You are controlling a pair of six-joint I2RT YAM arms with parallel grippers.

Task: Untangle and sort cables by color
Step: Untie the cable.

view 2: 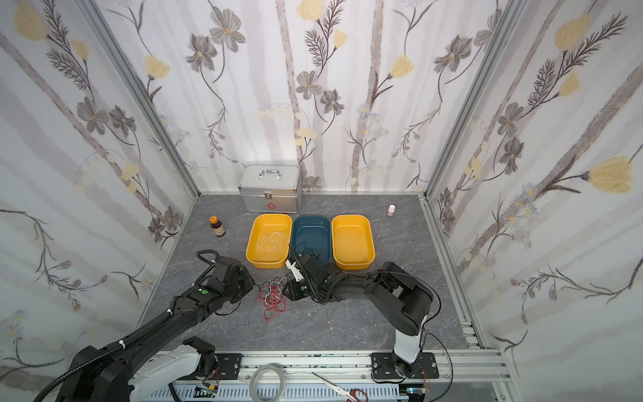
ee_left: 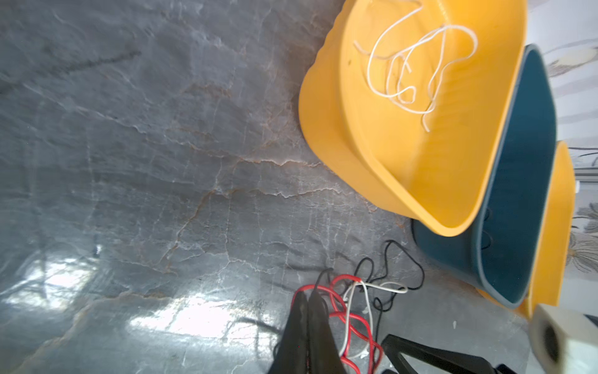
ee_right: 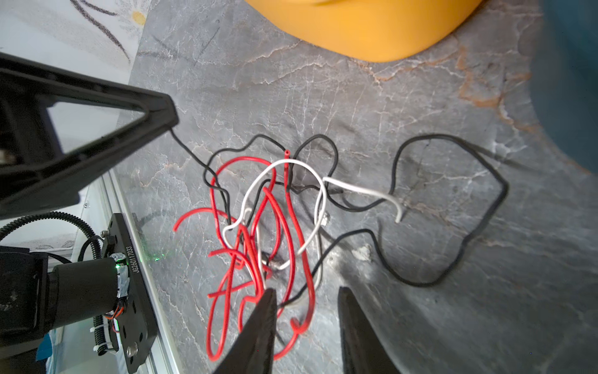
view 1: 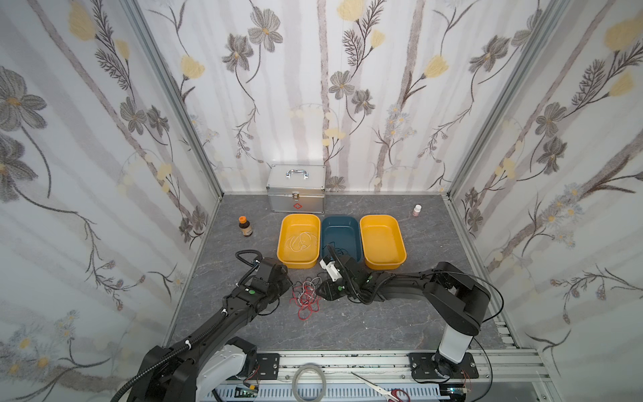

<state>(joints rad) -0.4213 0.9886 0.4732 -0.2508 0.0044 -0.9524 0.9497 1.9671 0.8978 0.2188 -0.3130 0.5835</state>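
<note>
Cables (ee_right: 268, 226) lay tangled between left fingers (ee_left: 302, 327), clenched on one black cable (ee_right: 189, 149), and spread right fingers (ee_right: 259, 336); three trays (view 1: 295, 264) beyond, bare surface (view 1: 348, 327) around.

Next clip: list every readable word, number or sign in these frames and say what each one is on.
"JG26017033": on the black mounting plate, in the right wrist view.
Red cross sign, an outline with no words: on the front of the silver case.
Brown bottle: the label is too small to read.
Small white bottle: too small to read.
Nothing else is legible.
</note>
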